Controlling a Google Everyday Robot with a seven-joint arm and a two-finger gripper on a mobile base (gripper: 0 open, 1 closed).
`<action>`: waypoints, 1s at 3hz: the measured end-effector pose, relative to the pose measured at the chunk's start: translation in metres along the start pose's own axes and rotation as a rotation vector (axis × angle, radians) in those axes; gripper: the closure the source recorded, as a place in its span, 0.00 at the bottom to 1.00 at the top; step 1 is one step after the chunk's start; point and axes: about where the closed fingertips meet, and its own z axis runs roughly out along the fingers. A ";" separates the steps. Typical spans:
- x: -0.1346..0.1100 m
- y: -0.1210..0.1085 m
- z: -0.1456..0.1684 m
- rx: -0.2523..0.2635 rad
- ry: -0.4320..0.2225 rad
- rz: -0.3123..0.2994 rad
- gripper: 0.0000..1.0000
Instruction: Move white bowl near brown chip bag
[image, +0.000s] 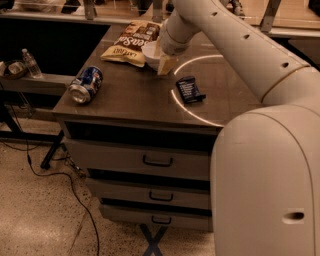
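The white bowl (149, 52) is at the back of the tabletop, right up against the lower right edge of the brown chip bag (131, 42), which lies flat with its dark lettering showing. My gripper (162, 59) reaches in from the right and is opening at the bowl's right rim. One tan finger (167, 64) shows outside the rim. The wrist hides the bowl's far right side. I cannot tell whether the bowl rests on the table or hangs just above it.
A blue soda can (86, 84) lies on its side at the table's left front. A small dark blue packet (189, 89) lies right of centre. The table (135, 100) is a drawer cabinet. A side shelf (35, 80) with a water bottle (30, 63) stands to the left.
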 end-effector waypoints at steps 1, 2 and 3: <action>-0.005 0.001 0.006 -0.011 0.005 -0.021 0.00; 0.008 -0.004 -0.003 0.009 -0.005 0.035 0.00; 0.035 -0.021 -0.038 0.103 -0.066 0.181 0.00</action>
